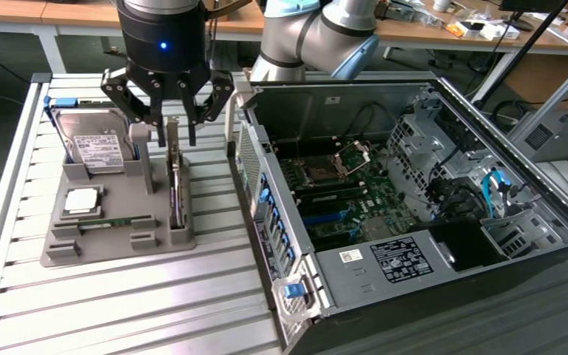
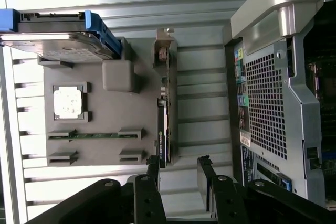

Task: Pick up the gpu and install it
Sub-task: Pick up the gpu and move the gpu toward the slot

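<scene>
The gripper (image 1: pixel 174 127) (image 2: pixel 178 178) hangs over the grey holder (image 1: pixel 116 248) (image 2: pixel 107 121) that lies on the slatted metal table (image 1: pixel 116 310) (image 2: pixel 199 3). Its fingers (image 1: pixel 194 130) (image 2: pixel 153 174) are partly open and have hold of nothing. The graphics card (image 1: pixel 175 188) (image 2: pixel 164 124) stands on its long edge in a slot along the side of the holder nearest the computer case (image 1: pixel 363 111) (image 2: pixel 268 103), with its silver bracket (image 2: pixel 164 51) at one end. In the exterior view the fingertips sit close above the card's far end, one to each side of it; whether they touch it cannot be told. In the wrist view the dark end of the card lies just beside one finger, and the gap between the fingers stands open. The holder also carries a hard drive (image 1: pixel 97 148) (image 2: pixel 58 45) with a white label, a square silver chip (image 1: pixel 82 200) (image 2: pixel 68 102) and a narrow green memory stick (image 1: pixel 106 222) (image 2: pixel 94 135). The case lies open on the exterior view's right of the holder, its circuit board (image 1: pixel 353 192) exposed.
</scene>
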### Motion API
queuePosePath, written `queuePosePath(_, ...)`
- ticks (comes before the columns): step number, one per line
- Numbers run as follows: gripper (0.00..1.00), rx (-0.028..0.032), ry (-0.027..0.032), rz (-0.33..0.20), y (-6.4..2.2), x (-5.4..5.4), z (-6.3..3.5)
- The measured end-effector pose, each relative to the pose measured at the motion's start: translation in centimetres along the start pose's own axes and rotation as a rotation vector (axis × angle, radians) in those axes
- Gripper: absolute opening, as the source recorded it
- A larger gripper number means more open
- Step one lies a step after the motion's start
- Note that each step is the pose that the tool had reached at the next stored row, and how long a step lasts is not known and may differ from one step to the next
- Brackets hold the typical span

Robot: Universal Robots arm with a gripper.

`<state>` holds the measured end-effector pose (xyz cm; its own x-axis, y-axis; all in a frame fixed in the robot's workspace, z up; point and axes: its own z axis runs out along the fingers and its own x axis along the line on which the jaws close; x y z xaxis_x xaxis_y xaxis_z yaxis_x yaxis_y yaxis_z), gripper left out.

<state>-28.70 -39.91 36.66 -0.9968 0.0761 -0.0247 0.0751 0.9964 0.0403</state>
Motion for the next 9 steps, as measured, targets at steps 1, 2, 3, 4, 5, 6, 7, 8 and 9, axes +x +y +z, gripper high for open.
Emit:
queuePosePath(1,0.42,0.0003,-0.0001,0.000,-0.01,0.01,0.14)
queuePosePath(2,0.42,0.0003,0.0000,0.000,-0.01,0.00,0.15)
queuePosePath(3,0.42,0.0004,-0.0001,0.000,-0.01,0.01,0.16)
queuePosePath(4,0.42,0.0004,0.0000,0.000,-0.01,0.01,0.18)
queuePosePath(5,0.42,0.0005,-0.0001,0.000,-0.01,0.01,0.19)
queuePosePath(6,0.42,0.0010,-0.0001,0.000,-0.01,0.01,0.30)
queuePosePath(7,0.42,0.0016,-0.0001,0.000,-0.02,0.01,0.41)
queuePosePath(8,0.42,0.0016,-0.0002,0.000,-0.02,0.01,0.42)
queuePosePath(9,0.42,0.0016,-0.0002,0.000,-0.02,0.01,0.43)
